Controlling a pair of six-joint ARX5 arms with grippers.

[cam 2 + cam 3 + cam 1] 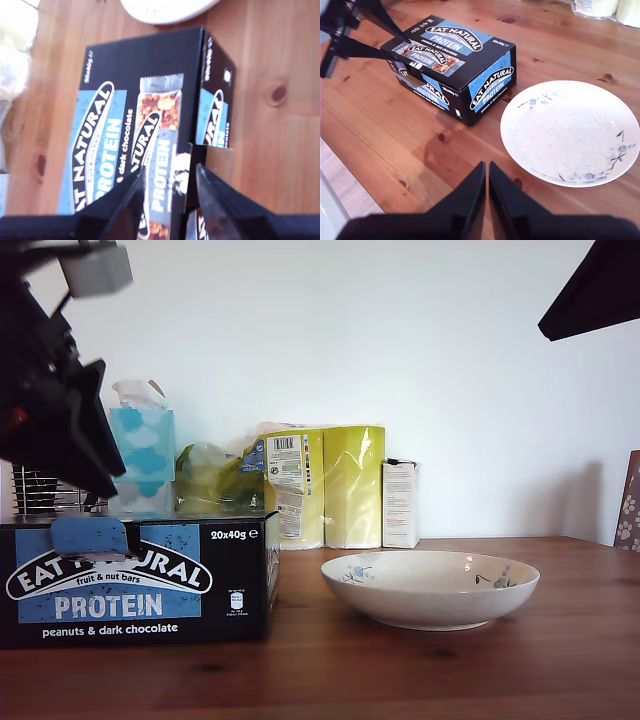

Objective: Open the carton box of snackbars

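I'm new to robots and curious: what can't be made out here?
- Inside of the black cardboard snack-bar carton: lid closed in every view.
- My first gripper: fingers at the carton's lid edge; whether they grip the blue tab is unclear, blurred.
- Small white carton: print too small, exterior view.
- Second arm: cut off, exterior view.

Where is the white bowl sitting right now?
The white bowl rests on the wooden table, right of centre in the exterior view, beside the carton box and apart from it, in front of the yellow paper rolls.
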